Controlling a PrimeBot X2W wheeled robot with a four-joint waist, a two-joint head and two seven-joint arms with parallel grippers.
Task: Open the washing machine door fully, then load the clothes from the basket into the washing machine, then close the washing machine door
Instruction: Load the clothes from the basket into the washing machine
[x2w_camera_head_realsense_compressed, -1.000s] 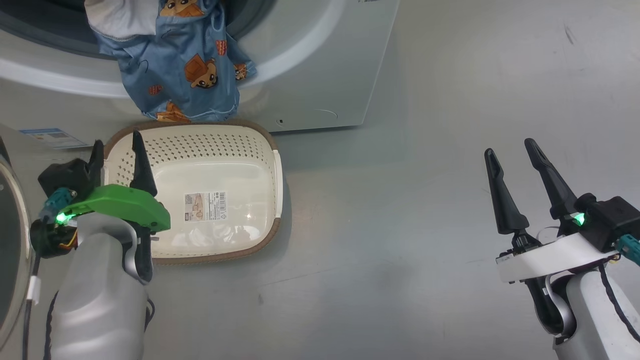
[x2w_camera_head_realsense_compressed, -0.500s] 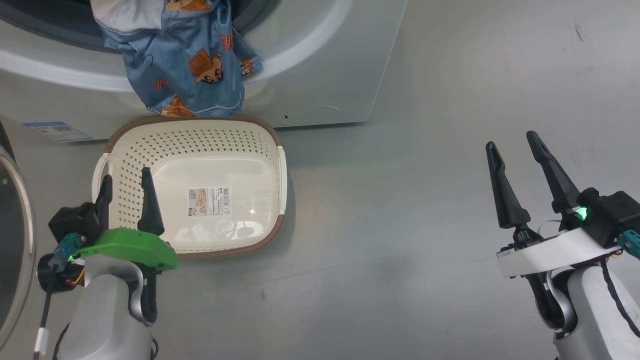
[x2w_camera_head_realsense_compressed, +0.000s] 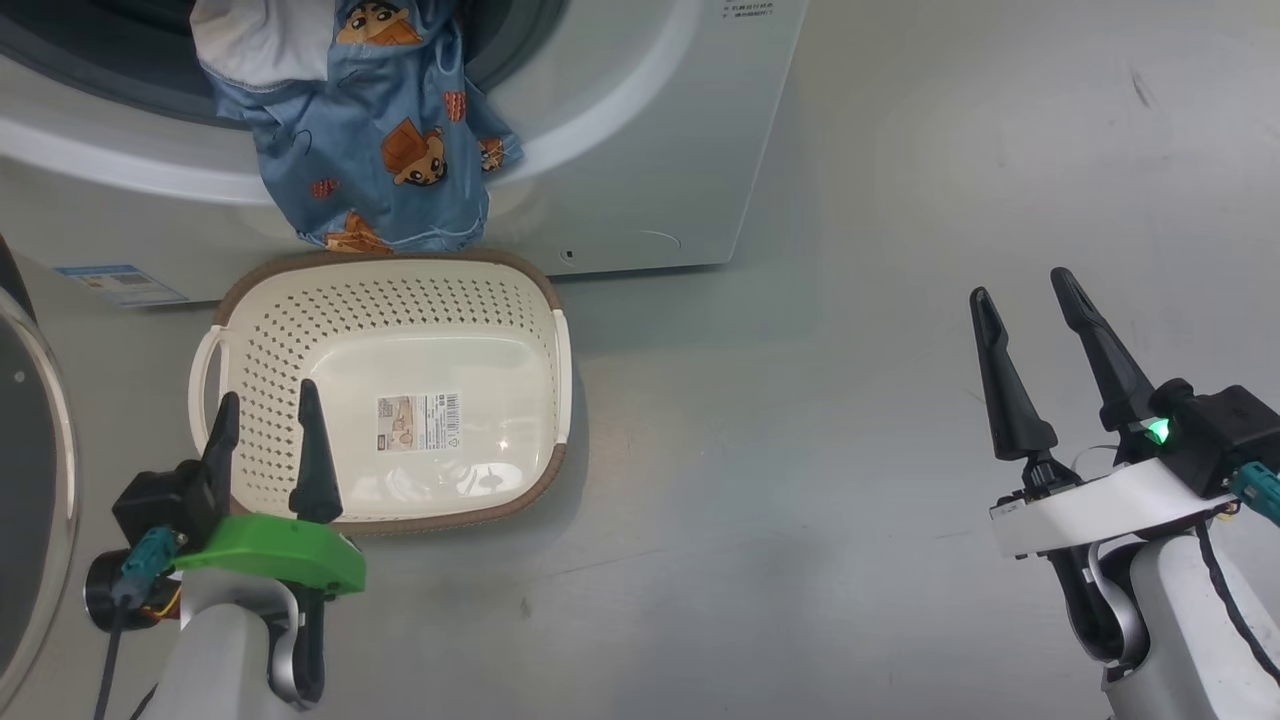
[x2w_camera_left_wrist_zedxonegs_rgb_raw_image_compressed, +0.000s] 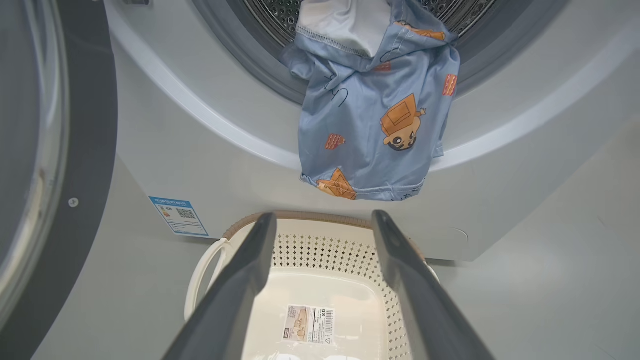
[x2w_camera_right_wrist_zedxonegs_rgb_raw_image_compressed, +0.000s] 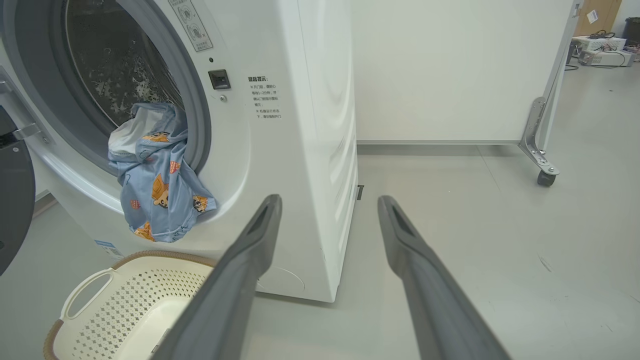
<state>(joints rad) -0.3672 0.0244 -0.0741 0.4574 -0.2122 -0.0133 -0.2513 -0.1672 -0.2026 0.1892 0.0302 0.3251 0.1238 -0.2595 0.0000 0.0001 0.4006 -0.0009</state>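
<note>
Loading half done: washing machine door (x2w_camera_left_wrist_zedxonegs_rgb_raw_image_compressed: 85, 150) open, basket (x2w_camera_head_realsense_compressed: 400, 262) empty just ahead of the left end effector (x2w_camera_head_realsense_compressed: 268, 395).
Clothes (x2w_camera_head_realsense_compressed: 380, 150) drape over the washing machine (x2w_camera_head_realsense_compressed: 620, 150) lip further ahead, partly outside. Left and right end effector (x2w_camera_head_realsense_compressed: 1020, 285) both released, empty. Remaining: push clothes in, close door.

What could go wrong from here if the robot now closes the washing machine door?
1. The clothes hang out over the grey seal and down the front, so the washing machine door would likely pinch them.
2. The basket sits right below, so slipping fabric could fall back into it.
</note>
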